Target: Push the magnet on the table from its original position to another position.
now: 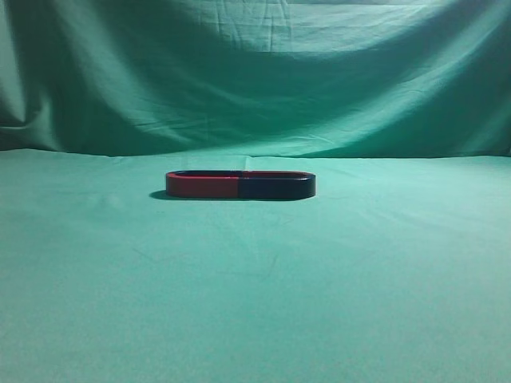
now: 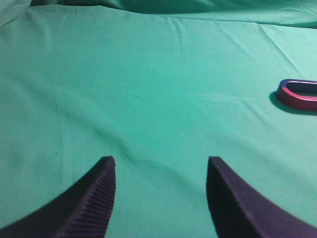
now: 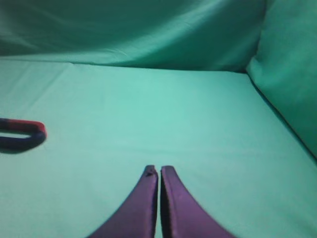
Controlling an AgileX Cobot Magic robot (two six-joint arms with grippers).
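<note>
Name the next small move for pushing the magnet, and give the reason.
Probably swing the right gripper toward the magnet, coming down from well above the table. Its fingers are pressed shut, a blunt tip suited to pushing, while the left gripper is open. Neither touches the magnet yet: it lies flat at the left edge of the right wrist view, apart from the fingertips.

Dim, green-tinted light falls from above. The flat red-and-navy horseshoe magnet (image 1: 239, 185) casts a short shadow toward 9 o'clock on the green cloth worktop (image 1: 255, 303). The draped green cloth backdrop (image 1: 255, 72) darkens toward its corners. The right wrist view is soft and blurred throughout.
</note>
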